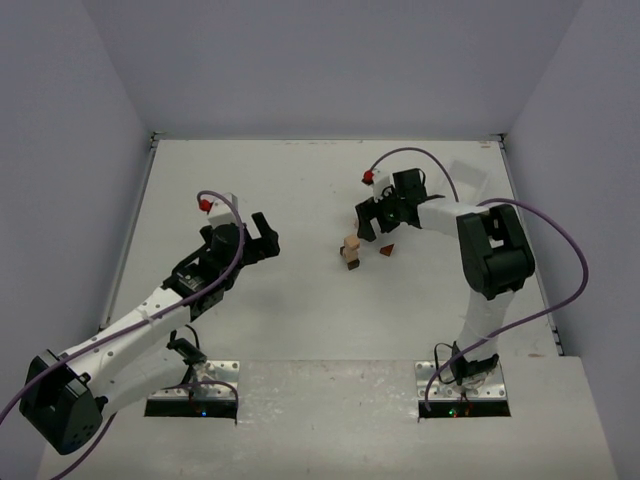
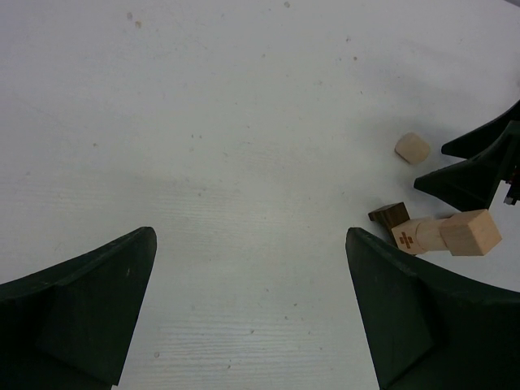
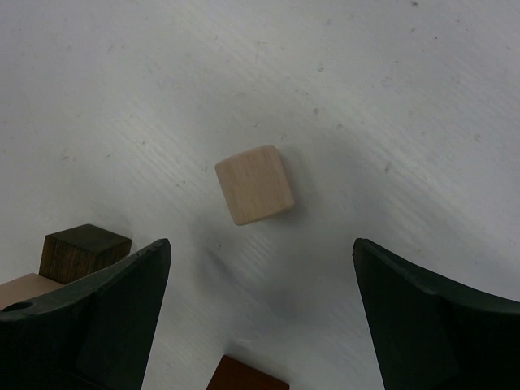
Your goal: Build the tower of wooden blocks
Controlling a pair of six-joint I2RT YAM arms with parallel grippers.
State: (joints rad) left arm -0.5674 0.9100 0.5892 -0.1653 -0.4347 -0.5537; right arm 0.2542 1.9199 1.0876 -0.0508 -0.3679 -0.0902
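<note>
Right gripper [image 3: 262, 244] hangs spread wide, empty, above 1 pale cube [image 3: 253, 184]; left gripper [image 2: 252, 236] likewise wide; started tower [image 1: 350, 250] at cube's 8 o'clock; light, rigid wood, I'd pinch opposite flat faces.

Readable text: none in any view.
Mark on pale tan block [image 2: 418, 236]: a small reddish-brown printed sign on the face turned toward the left wrist camera, too small and blurred to make out as letter, number or brand.
</note>
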